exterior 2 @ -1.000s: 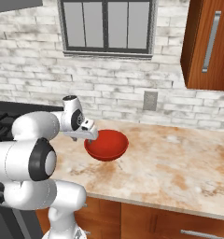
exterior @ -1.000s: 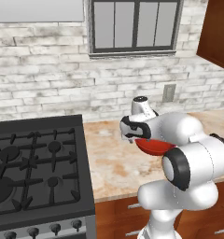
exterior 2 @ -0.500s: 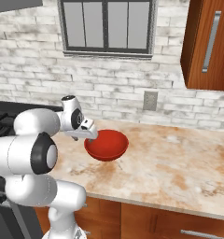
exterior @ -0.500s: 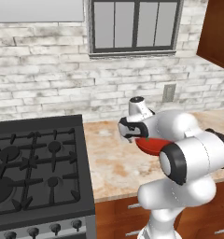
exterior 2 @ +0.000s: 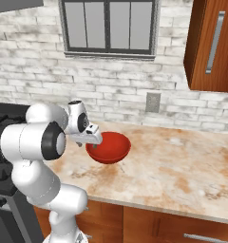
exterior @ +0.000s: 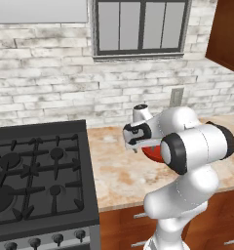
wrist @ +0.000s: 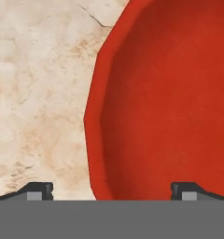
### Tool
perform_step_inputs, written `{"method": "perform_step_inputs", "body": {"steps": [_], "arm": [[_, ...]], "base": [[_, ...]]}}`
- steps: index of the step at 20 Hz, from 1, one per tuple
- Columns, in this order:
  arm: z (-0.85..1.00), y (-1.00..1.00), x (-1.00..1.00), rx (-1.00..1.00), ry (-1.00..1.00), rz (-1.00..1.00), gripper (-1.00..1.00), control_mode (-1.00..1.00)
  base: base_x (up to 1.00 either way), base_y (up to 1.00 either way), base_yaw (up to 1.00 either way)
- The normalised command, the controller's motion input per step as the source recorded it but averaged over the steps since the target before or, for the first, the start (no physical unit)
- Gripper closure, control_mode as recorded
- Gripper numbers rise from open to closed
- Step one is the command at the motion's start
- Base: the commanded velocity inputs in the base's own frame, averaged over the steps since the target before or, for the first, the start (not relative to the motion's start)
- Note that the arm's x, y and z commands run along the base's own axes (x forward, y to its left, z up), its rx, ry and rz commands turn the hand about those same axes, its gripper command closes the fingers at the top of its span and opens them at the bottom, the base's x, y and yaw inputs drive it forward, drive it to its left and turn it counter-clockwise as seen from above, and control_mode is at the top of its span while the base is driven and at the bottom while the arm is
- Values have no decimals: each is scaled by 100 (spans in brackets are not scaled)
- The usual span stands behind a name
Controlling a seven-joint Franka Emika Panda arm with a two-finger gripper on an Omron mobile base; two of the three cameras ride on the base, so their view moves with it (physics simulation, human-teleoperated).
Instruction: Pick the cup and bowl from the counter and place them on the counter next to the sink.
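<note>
We hold the claw (wrist: 111,191) wide open and empty, its two dark tips set far apart; in the hand view the bowl's (wrist: 165,102) rim runs between them, one tip over the red inside and the other over bare counter (wrist: 39,93); that straddle looks deliberate to us, since a shallow bowl is easiest taken by pinching its wall, one finger in and one out. We cannot tell from any view whether the tips already touch the rim; they seem to sit just above it.

In the right base view the claw (exterior 2: 90,139) hangs at the bowl's (exterior 2: 109,148) near-left edge, pointing down; the bowl sits upright on the counter (exterior 2: 182,166), between the stove and the wall outlet, well clear of the front edge. In the left base view the claw (exterior: 134,145) is at the left edge of the bowl (exterior: 151,152), which our own forearm mostly hides.

The arm folds tightly; the big elbow joint bulges toward the cameras, the forearm doubles back toward the wall, and the wrist bends down so that the hand looks nearly straight at the counter; we judge this a top-down approach. The grasp is not yet made, so the carry to the sink side lies ahead.
</note>
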Motion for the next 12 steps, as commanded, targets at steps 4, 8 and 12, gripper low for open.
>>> {"method": "perform_step_inputs", "body": {"steps": [4,8,12], "arm": [[-32,0,4,0,1,0,-100,-100],[-21,0,2,0,0,0,-100,-100],[-3,0,1,-1,0,0,-100,-100]], "base": [[0,0,0],[0,0,0],[0,0,0]]}}
